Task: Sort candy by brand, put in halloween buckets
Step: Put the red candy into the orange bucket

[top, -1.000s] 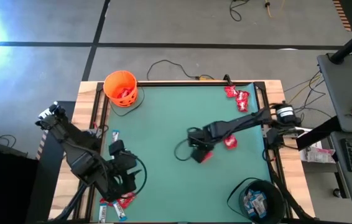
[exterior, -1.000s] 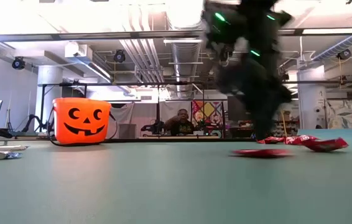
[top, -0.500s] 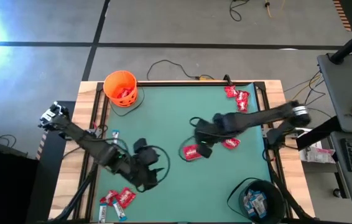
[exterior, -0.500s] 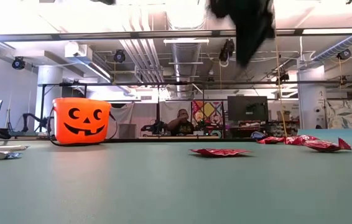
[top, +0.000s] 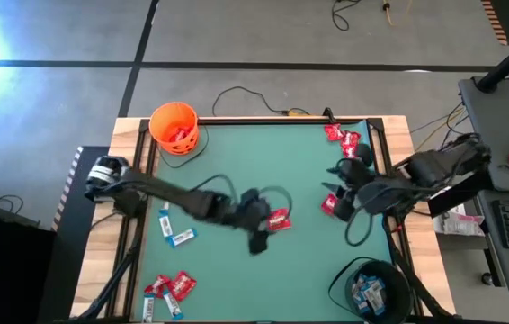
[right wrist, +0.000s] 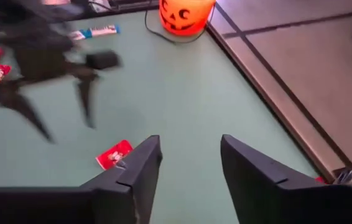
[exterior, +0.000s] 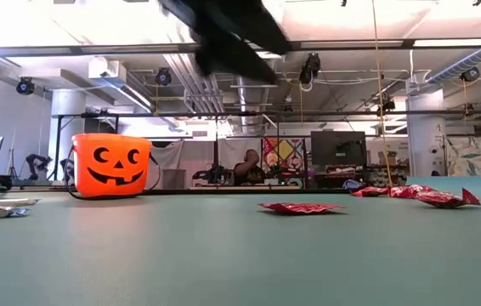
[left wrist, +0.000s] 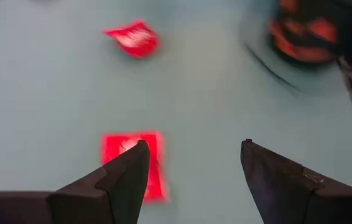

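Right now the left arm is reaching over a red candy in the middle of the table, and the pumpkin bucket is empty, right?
Not quite. The orange pumpkin bucket isn't empty: the high view shows red candy inside. The rest holds: the left gripper, open, is over the red candy mid-table.

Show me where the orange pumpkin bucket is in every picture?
High view: the orange pumpkin bucket sits at the table's far left corner, red candy inside.
Low view: it stands at the left, face toward the camera.
Left wrist view: too blurred to tell.
Right wrist view: it is at the top edge, near the table's border.
Shared landmark: the lone red packet in mid-table, also in the low view.
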Controlling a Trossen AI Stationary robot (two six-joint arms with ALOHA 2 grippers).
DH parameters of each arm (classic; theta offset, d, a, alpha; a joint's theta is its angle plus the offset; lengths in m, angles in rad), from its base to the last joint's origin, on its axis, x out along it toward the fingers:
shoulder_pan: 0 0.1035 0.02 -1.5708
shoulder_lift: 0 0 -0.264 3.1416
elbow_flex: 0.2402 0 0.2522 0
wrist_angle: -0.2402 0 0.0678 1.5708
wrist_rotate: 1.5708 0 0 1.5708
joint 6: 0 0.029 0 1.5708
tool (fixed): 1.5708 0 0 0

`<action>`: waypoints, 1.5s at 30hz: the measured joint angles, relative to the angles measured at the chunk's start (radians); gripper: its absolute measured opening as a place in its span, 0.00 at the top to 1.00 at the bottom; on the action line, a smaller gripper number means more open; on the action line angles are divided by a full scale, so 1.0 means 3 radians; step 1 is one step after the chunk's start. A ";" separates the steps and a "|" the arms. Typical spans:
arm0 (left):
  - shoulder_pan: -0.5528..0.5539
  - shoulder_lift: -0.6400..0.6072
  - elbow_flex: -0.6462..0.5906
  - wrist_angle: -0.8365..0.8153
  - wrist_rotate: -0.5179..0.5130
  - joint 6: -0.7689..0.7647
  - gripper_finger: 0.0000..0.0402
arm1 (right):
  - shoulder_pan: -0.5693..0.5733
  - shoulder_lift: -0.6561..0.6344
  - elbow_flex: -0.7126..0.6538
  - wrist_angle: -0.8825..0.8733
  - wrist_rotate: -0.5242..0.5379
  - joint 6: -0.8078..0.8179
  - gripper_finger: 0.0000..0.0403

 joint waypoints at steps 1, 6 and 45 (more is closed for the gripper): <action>0.0076 0.0082 0.0031 0.0037 0.0010 -0.0017 0.42 | 0.0004 -0.0046 0.0000 -0.0001 -0.0006 -0.0063 0.57; 0.0246 0.0523 0.0319 -0.0055 0.0073 -0.0248 0.41 | 0.0016 -0.0211 -0.0001 0.0034 -0.0029 -0.0442 0.48; 0.0740 0.1124 0.0564 -0.0820 -0.0019 -0.0212 0.90 | -0.0490 -0.0304 0.0217 -0.0029 -0.0198 -0.0560 0.37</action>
